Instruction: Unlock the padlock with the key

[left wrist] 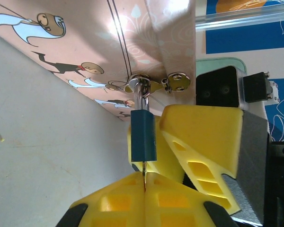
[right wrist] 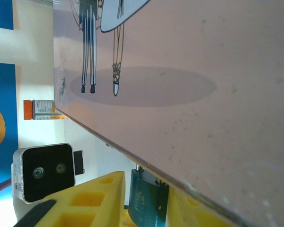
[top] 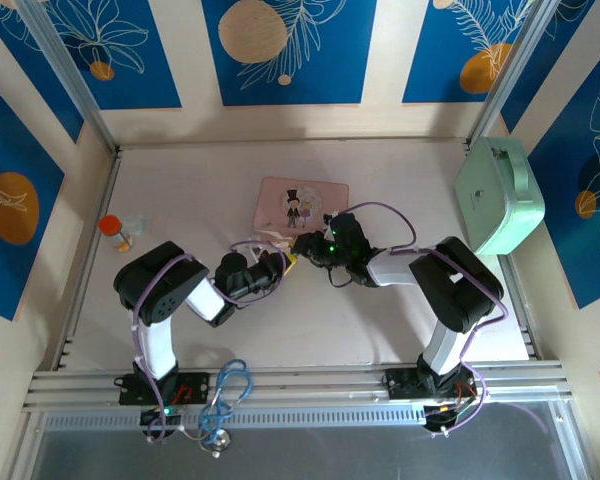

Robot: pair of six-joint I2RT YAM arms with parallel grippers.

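Padlock (left wrist: 143,135): hangs from pink tin (left wrist: 61,56) hasp, between right gripper's part-open fingers. Left gripper (left wrist: 144,183) pinches key (left wrist: 144,174) at its base. Step, seemingly: insertion. Next: seat fully, then turn.

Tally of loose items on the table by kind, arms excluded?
containers: 2, the pink tin and the green box
padlock: 1
key: 1
bottle: 1
total: 5
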